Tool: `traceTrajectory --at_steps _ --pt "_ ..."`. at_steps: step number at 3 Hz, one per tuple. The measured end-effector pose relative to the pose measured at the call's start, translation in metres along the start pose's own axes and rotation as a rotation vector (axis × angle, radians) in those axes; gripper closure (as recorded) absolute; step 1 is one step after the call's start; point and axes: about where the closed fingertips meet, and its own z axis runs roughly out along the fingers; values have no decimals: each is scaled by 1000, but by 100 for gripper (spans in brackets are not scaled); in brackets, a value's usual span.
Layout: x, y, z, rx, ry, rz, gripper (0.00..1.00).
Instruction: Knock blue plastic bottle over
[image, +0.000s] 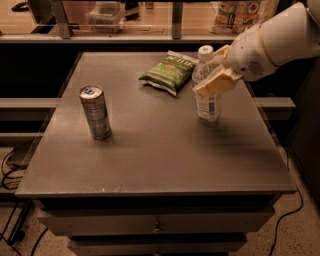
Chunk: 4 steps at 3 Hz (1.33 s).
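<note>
Silver can (95, 111), green chip bag (168, 72) — grey table (160, 155)

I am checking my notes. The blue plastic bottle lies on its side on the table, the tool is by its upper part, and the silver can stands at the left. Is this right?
Not quite. In the camera view the blue plastic bottle stands on its base on the table, not on its side. The tool and the silver can are as you say.

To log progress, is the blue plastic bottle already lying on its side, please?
No, the blue plastic bottle stands upright, the gripper at its upper half.
</note>
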Motion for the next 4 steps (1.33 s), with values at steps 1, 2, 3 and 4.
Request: traceTrajectory --at_steps 1,2,3,4 --pt "2 -5 -14 31 175 -99 100" --pt "15 -4 -13 22 350 -218 82" --pt "36 11 7 -62 478 -292 51" --pt "41 27 23 -134 492 -299 28"
